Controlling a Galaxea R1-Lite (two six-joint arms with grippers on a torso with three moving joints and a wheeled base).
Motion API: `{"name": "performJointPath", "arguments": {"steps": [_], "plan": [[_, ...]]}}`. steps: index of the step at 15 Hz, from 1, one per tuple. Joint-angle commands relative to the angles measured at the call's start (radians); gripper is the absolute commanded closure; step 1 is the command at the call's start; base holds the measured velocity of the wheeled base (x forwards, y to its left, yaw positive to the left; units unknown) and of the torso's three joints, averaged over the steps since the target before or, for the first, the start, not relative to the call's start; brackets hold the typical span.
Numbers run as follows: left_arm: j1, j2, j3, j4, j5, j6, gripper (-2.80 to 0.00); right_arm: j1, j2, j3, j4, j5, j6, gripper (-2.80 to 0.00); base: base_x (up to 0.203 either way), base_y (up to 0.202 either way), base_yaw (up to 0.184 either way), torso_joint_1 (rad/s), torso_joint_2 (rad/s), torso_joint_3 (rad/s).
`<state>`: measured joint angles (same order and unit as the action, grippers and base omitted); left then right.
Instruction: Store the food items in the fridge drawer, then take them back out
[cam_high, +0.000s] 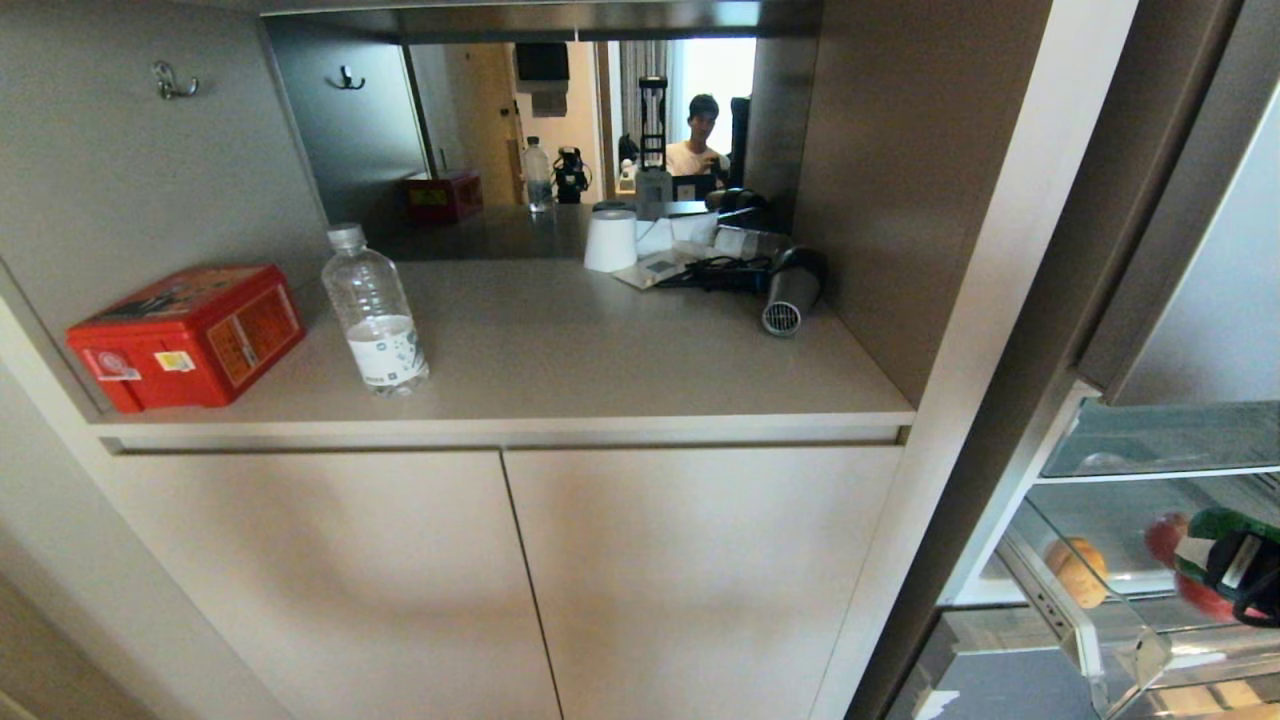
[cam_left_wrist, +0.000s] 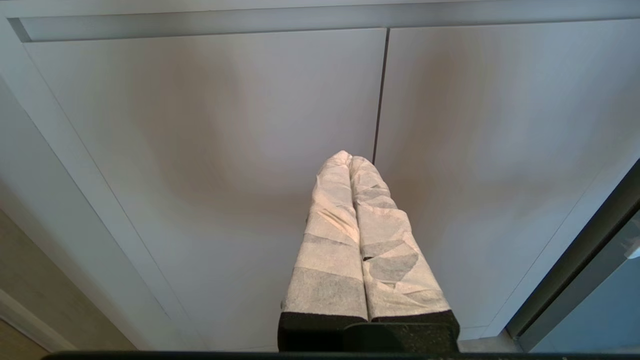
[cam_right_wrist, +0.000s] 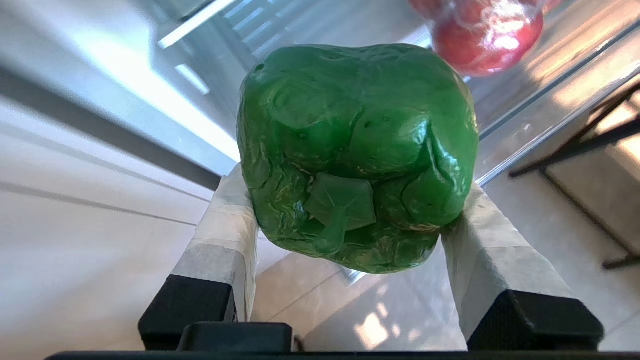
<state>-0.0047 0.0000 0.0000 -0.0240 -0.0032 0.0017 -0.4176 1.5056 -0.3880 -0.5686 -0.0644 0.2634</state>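
At the lower right of the head view, my right gripper (cam_high: 1222, 560) hangs over the see-through fridge drawer (cam_high: 1060, 610), shut on the glossy green bell pepper (cam_high: 1218, 524). In the right wrist view the pepper (cam_right_wrist: 357, 150) fills the space between the taped fingers (cam_right_wrist: 225, 235) of that gripper (cam_right_wrist: 350, 190), stem end towards the camera, above the drawer's clear rim (cam_right_wrist: 550, 130). The tan potato (cam_high: 1077, 570) lies inside the drawer near its front wall. My left gripper (cam_left_wrist: 350, 159) is shut and empty, parked in front of the cabinet doors (cam_left_wrist: 250, 150).
A red round fruit (cam_right_wrist: 487, 35) lies in the drawer beyond the pepper. On the counter (cam_high: 600, 360) stand a red box (cam_high: 190, 335), a water bottle (cam_high: 375, 315), a white roll (cam_high: 610, 240) and a hair dryer (cam_high: 790, 290). A person shows in the mirror behind.
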Motion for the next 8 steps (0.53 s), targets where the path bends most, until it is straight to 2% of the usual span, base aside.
{"name": "performJointPath", "arguments": {"steps": [1,4,8], "plan": [[0.0,0.0,0.011,-0.001,0.0,0.0,0.0,-0.062,0.055,-0.059,0.048,0.036,0.0,0.0,0.0,0.0,0.0,0.0,0.0,0.0],[0.002,0.0,0.011,-0.001,0.0,0.0,0.0,-0.122,0.11,-0.153,0.174,0.085,-0.005,0.0,0.0,0.0,0.0,0.0,0.0,0.0],[0.0,0.0,0.011,-0.001,0.0,0.0,0.0,-0.146,0.233,-0.232,0.195,0.107,0.003,0.0,0.0,0.0,0.0,0.0,0.0,0.0]]}}
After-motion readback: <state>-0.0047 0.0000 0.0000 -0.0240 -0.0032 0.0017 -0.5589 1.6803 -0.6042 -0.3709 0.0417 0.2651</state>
